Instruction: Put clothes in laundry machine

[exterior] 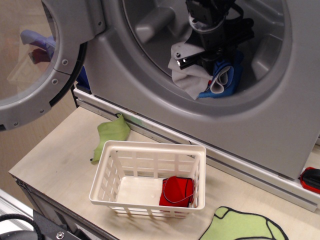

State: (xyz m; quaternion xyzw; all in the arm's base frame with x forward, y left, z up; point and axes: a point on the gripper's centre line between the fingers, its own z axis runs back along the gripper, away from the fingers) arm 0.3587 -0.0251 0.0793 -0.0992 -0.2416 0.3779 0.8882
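Observation.image shows the gripper (pixel 212 55) inside the laundry machine (pixel 150 100), its dark fingers clamped on a white garment (pixel 192 77) and a blue garment (pixel 225 80); both hang bunched just above the drum's lower lip, apparently carried past the opening so that they drop inside when released; the arm reaches down from the top edge, tilted into the drum; a red garment (pixel 177 191) lies in the white basket (pixel 115 165); lime-green garments (pixel 111 134) lie on the table (pixel 55 165); the door (pixel 35 60) stands open.
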